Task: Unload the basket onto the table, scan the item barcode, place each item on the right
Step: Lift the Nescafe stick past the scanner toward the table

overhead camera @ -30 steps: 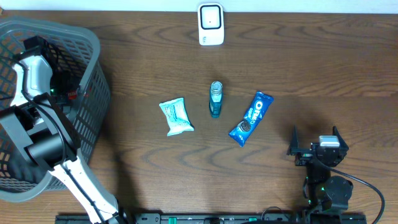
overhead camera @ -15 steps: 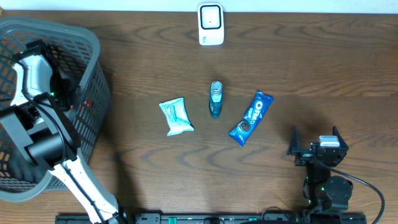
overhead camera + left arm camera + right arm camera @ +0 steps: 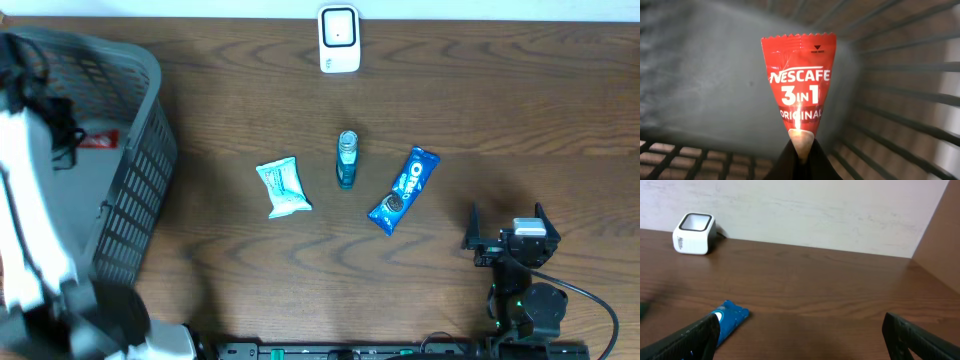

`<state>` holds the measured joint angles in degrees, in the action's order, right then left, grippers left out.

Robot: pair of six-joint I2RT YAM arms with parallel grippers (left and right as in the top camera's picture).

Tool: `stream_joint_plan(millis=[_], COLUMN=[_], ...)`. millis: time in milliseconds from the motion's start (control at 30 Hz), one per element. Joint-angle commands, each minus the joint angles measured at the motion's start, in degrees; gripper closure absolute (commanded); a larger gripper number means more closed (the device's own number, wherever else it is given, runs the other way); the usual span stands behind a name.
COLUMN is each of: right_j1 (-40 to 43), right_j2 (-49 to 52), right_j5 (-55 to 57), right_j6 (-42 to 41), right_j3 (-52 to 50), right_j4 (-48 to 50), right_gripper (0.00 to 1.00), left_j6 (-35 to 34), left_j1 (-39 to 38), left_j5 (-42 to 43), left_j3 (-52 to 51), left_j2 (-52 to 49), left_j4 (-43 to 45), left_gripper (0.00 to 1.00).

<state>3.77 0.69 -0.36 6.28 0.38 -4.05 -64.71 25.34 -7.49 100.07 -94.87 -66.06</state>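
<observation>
A red Nescafe 3in1 sachet (image 3: 799, 82) hangs pointed-end up in my left gripper (image 3: 802, 150), which is shut on its upper tip. Grey basket (image 3: 900, 100) walls surround it. From overhead, the sachet (image 3: 100, 138) shows red inside the basket (image 3: 140, 190), beside the blurred left gripper (image 3: 70, 138). The white barcode scanner (image 3: 339, 38) stands at the table's far edge and also shows in the right wrist view as the scanner (image 3: 694, 226). My right gripper (image 3: 507, 232) rests open near the front right, nothing between its fingers (image 3: 695, 337).
A teal packet (image 3: 283, 187), a blue bottle (image 3: 347, 160) and a blue Oreo pack (image 3: 404, 189) lie mid-table. The Oreo pack (image 3: 727, 320) sits to the left of the right gripper. A pale wall rises behind the scanner.
My left gripper has shut on the sachet inside the basket, and the left arm has swung up fast, now blurred. The right arm has not moved.
</observation>
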Motion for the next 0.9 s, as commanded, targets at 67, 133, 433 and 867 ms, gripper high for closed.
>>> stream_joint_plan(millis=[67,133,433,867], right_j1=[-0.39,-0.39,-0.39,-0.39], right_j2=[-0.35,-0.35,-0.35,-0.37], right_j5=[0.2,0.2,0.22,0.2], right_j6=[-0.63,-0.63,-0.63,-0.63], right_j3=[-0.07,-0.07,-0.07,-0.07], right_j4=[-0.26,-0.26,-0.26,-0.26], right_gripper=[0.01,0.01,0.01,0.01], left_j6=[5.44,8.63,13.49,32.68], left_j1=[-1.73,-4.52,-36.76,-67.67], left_j5=[9.38,15.76,19.69,19.69], left_j3=[0.46,0.46,0.28,0.28], left_j2=[14.4,18.53,20.65,0.0], left_j4=[0.11,0.94,5.14,25.29], left_gripper=[0.93,0.93,0.93,0.93])
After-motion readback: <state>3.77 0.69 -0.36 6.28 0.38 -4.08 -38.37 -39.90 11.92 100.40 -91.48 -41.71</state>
